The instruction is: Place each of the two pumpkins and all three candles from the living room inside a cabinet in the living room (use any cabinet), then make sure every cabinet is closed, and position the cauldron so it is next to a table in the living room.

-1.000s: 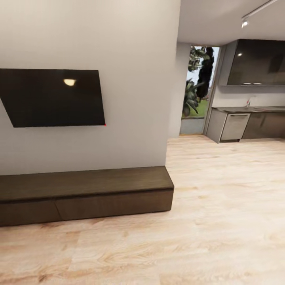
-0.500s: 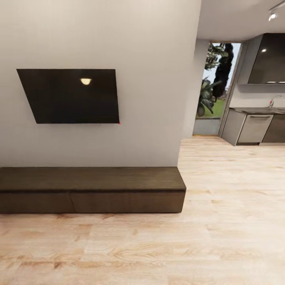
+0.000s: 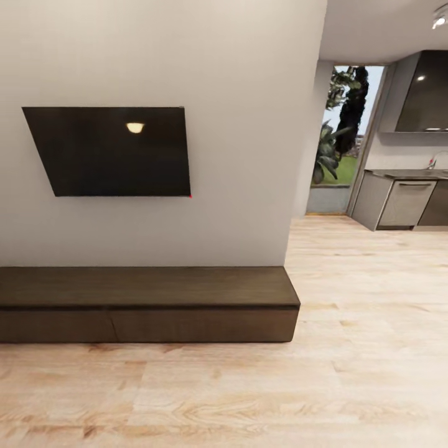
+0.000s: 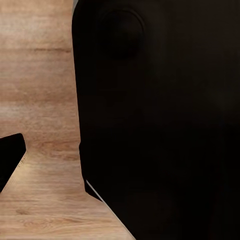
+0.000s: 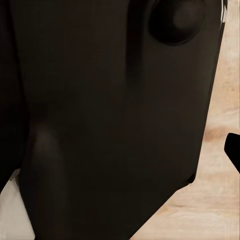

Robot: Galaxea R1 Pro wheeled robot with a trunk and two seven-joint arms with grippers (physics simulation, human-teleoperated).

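Observation:
A long, low dark-brown cabinet (image 3: 149,305) stands against the pale wall under the black TV (image 3: 109,152), across the lower left of the head view. Both of its wide fronts are shut, with a seam between them. Pumpkins, candles, cauldron and table are out of view. In the left wrist view a dark robot body panel (image 4: 160,120) fills most of the picture, with a black tip (image 4: 10,160) at the edge over plank floor. The right wrist view is much the same: dark panel (image 5: 110,120) and a black tip (image 5: 234,152) at the edge.
Light wood plank floor (image 3: 323,386) spreads in front of the cabinet and to the right. The wall ends at a corner (image 3: 305,186). Beyond it are a glass door with plants (image 3: 341,137) and grey kitchen units (image 3: 404,202).
The camera has turned left and come slightly nearer, so cabinet, TV and kitchen sit further right in the picture. Nothing in the room has moved.

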